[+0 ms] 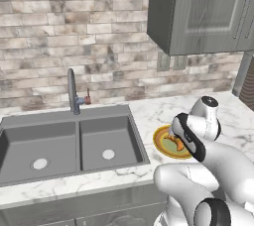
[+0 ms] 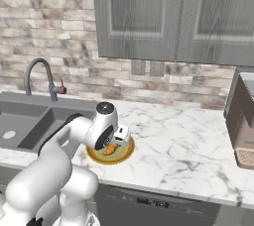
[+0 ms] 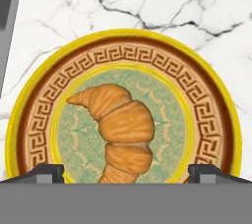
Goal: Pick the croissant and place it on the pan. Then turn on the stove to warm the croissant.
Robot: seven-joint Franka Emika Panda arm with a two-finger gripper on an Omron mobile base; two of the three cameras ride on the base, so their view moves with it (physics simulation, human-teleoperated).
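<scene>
**Barely started: croissant on its plate, claw wide above it**

Right now you have the gripper (image 3: 126, 173) poised over the croissant (image 3: 120, 132), its two fingertips (image 3: 47, 173) spread as wide as they go at the lower left and lower right of the hand view, with nothing between them but the pastry's lower end. Nothing is held.

The croissant lies in the green centre of the yellow-rimmed plate (image 3: 129, 38), which sits on the marble counter (image 2: 188, 145) just beside the sink (image 1: 59, 143). In the right base view you see it at lower centre, partly behind the arm's wrist.

By my reading, no step is finished: the pick, the move to the pan and switching on the stove all remain.

In the hand view the croissant's long axis runs from the bottom centre up toward the upper left, curving as it goes; one tapered tip points to the upper left, the other end runs off the bottom edge between the fingertips.
</scene>
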